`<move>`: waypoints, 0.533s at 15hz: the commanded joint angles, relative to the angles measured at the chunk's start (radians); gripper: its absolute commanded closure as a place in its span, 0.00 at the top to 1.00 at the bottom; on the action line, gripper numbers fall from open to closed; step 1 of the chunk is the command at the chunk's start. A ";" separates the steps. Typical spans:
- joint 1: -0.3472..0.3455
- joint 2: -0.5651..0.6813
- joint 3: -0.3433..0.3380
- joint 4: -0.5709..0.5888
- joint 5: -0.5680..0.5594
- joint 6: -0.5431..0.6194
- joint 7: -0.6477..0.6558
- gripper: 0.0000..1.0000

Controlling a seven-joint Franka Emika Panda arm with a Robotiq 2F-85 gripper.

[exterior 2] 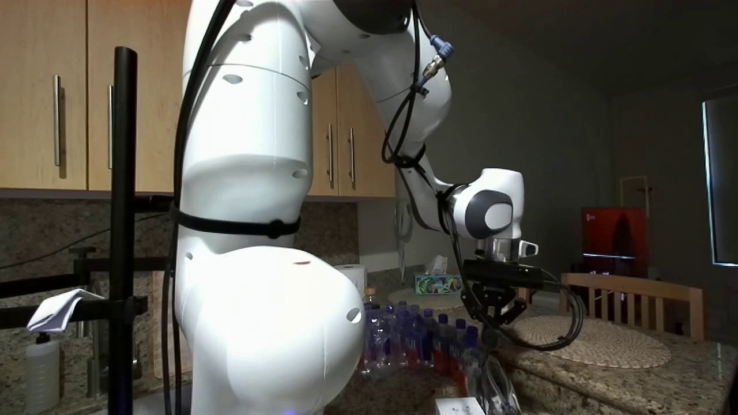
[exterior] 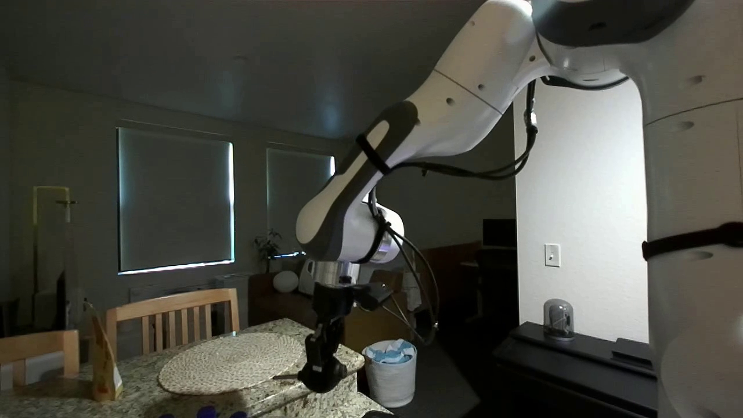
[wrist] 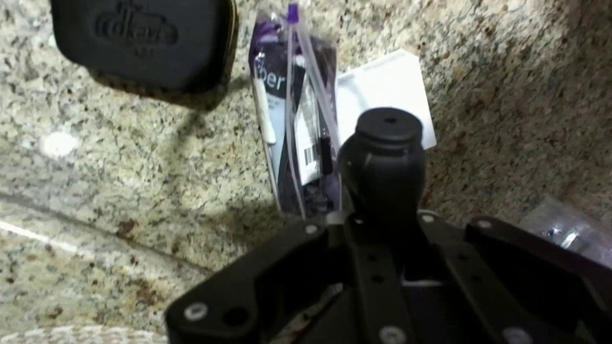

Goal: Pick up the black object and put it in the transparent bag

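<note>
My gripper (exterior: pixel 324 347) is shut on the black object (exterior: pixel 323 376) and holds it at the fingertips, beside the counter's edge in an exterior view. In the wrist view the black object (wrist: pixel 388 157) rises between the two fingers of the gripper (wrist: pixel 393 222), its knobbed end pointing away from the camera's bottom edge. In an exterior view the gripper (exterior 2: pixel 497 308) hangs over the counter; the object is hard to make out there. The transparent bag (exterior: pixel 391 352) lies on the counter, below the gripper. The bag is in the wrist view.
A round beige mat (exterior: pixel 232 363) lies on the granite counter, with a yellow packet (exterior: pixel 106 374) at its left. Several bottles (exterior 2: pixel 415 340) stand below the arm. In the wrist view lie a black case (wrist: pixel 143 43), a purple zip pouch (wrist: pixel 299 124), a white card (wrist: pixel 382 91) and clear plastic (wrist: pixel 569 231).
</note>
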 commanded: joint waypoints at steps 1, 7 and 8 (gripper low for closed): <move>0.013 0.024 -0.020 -0.037 0.055 -0.036 -0.047 0.09; -0.004 0.034 -0.037 -0.034 0.009 -0.166 -0.004 0.09; -0.003 0.030 -0.039 -0.029 0.007 -0.204 -0.012 0.10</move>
